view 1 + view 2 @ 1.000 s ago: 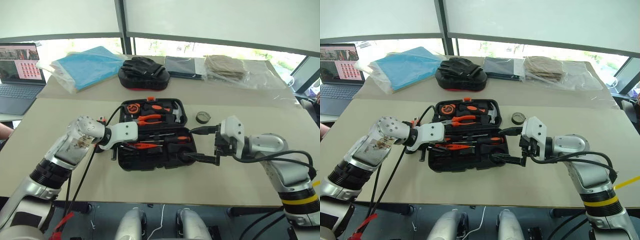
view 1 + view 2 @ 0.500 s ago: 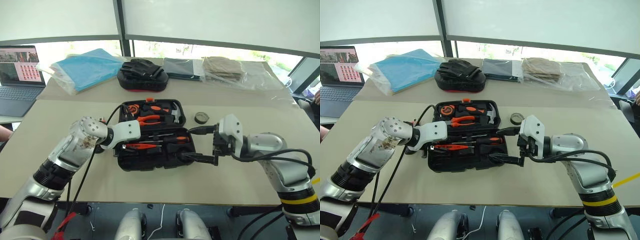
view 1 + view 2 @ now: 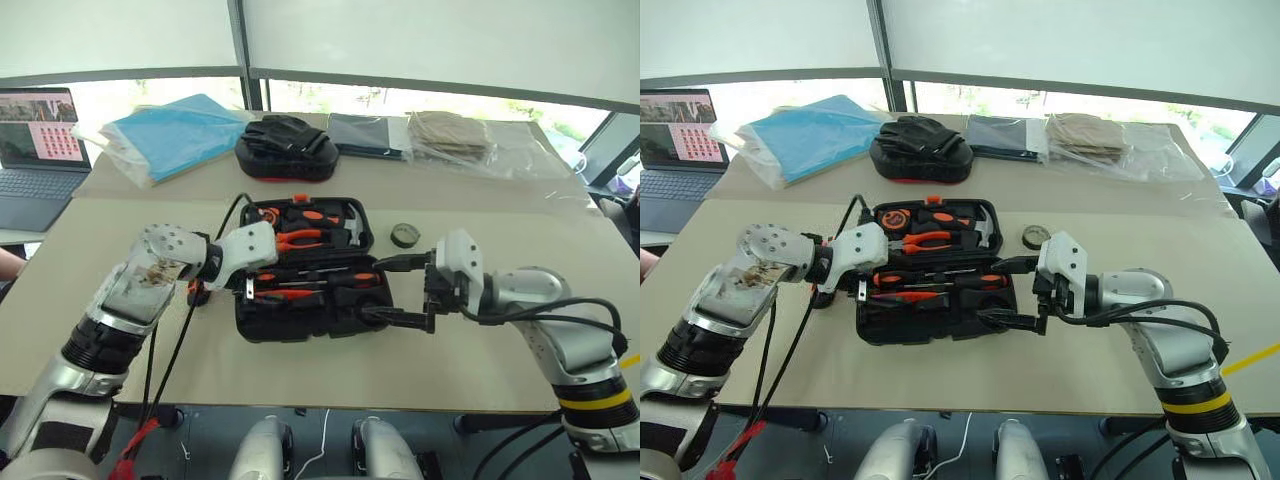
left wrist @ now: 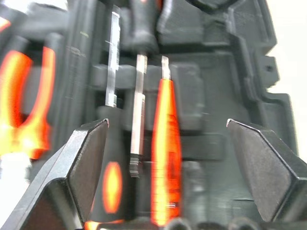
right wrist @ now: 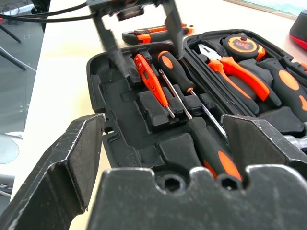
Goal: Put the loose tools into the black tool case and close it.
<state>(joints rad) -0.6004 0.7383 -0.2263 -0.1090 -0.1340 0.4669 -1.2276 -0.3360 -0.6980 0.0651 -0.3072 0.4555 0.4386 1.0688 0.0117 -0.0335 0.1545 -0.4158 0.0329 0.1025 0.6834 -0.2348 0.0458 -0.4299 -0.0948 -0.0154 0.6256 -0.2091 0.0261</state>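
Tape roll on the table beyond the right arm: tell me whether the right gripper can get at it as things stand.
Probably yes. The tape roll lies alone on the bare table, just past the tool case, with nothing around it. The right gripper stands open and empty beside the case, though it points away from the roll and must swing round.

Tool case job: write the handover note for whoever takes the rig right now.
Left gripper: fingers open, empty, over the case's left half.
Right gripper: fingers open, empty, at the case's right edge.
Black tool case: lies open on the table.
Done: two long screwdrivers and the small orange screwdriver lie in the near half's slots.
Left: utility knife lies on the table beside the case's left side; tape roll lies on the table past the case's right corner. Put both in, then close the case.
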